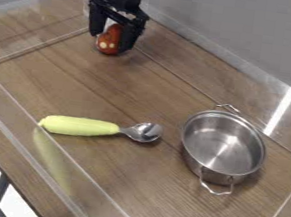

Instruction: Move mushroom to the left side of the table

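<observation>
From the one camera, looking across the wood-grain worktop (137, 89) with its clear low walls, the black claw (114, 38) hangs straight down at the far left corner. Its fingers (92, 21) stand spread apart, one on each side of the mushroom (110, 42), which sits on the wood between them; I cannot tell whether either finger touches the cap. Well away, toward the near side, a spoon (99, 129) with a yellow handle lies flat, its bowl pointing at a steel pot (224, 148) just beside it on the right.
</observation>
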